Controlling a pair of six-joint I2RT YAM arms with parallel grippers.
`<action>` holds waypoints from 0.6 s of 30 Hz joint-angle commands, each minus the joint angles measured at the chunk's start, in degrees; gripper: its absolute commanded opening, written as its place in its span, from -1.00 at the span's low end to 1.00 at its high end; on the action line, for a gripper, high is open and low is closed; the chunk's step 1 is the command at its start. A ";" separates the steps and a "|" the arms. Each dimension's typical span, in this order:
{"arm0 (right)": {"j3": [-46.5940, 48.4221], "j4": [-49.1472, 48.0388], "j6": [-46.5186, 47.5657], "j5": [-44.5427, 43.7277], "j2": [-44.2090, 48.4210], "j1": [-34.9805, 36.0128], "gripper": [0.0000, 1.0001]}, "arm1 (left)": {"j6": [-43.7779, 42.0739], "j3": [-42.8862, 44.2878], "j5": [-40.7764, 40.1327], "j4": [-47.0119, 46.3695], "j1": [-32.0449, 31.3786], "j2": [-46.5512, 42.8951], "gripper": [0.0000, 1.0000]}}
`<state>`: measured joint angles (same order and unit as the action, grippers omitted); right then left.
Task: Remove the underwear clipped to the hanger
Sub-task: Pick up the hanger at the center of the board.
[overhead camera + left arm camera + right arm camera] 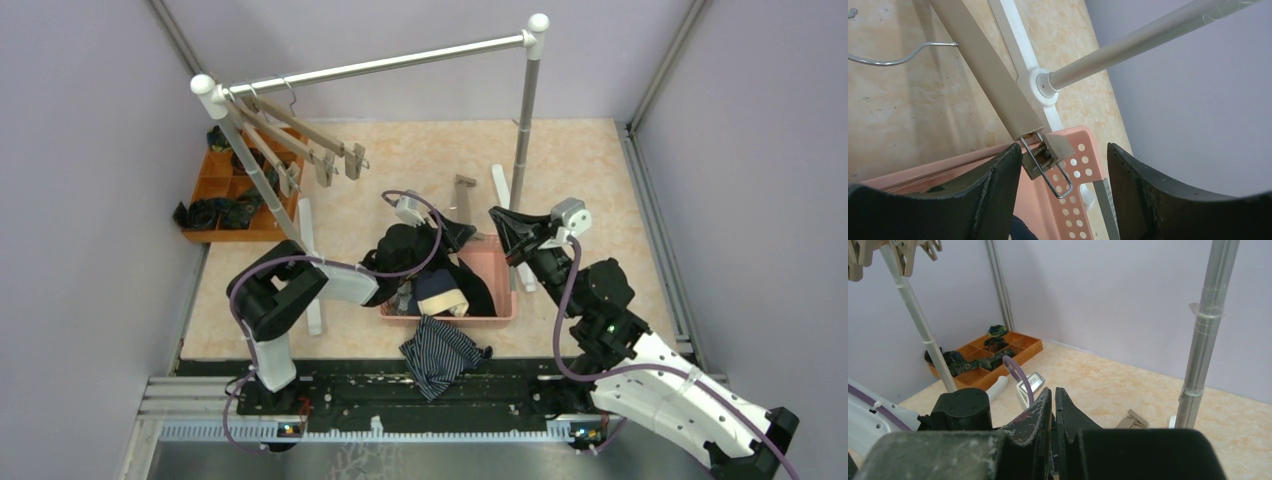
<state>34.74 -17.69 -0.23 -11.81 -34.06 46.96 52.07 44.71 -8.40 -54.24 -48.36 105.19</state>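
Note:
Several boxer shorts lie heaped in the pink basket (500,318): a black one (478,290), a navy one (420,300) and a grey-white one (445,290). The navy white-striped one (440,357) lies on the table's front edge. My left gripper (458,233) is open over the basket's far side. In the left wrist view (1063,170) a bare hanger clip (1048,157) on a tan hanger bar (993,80) sits between its fingers, with no cloth in it. My right gripper (497,216) is shut and empty beside the basket's far right corner; it also shows in the right wrist view (1054,395).
A clothes rack's rail (390,65) spans the back, with posts (525,120) and white feet (306,235). Tan hangers (300,135) with bare clips hang at its left end. An orange tray (235,190) of dark rolled bundles stands at the far left.

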 commanded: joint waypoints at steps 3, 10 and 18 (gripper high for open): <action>-0.04 -3.36 -0.51 0.06 0.69 -0.47 -0.84 | -0.31 2.45 1.40 -1.76 0.33 2.83 0.37; -0.55 -4.40 -0.81 0.63 0.00 -0.47 -0.80 | -3.96 2.69 0.33 -2.90 0.29 1.88 0.35; -0.73 -4.89 -1.34 1.07 -0.17 -0.46 -0.78 | -3.85 3.46 1.20 -3.23 0.32 3.15 0.11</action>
<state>34.13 -19.29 -0.67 -11.62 -34.30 46.96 49.45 46.28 -7.27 -55.42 -48.38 107.20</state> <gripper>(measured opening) 0.107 0.577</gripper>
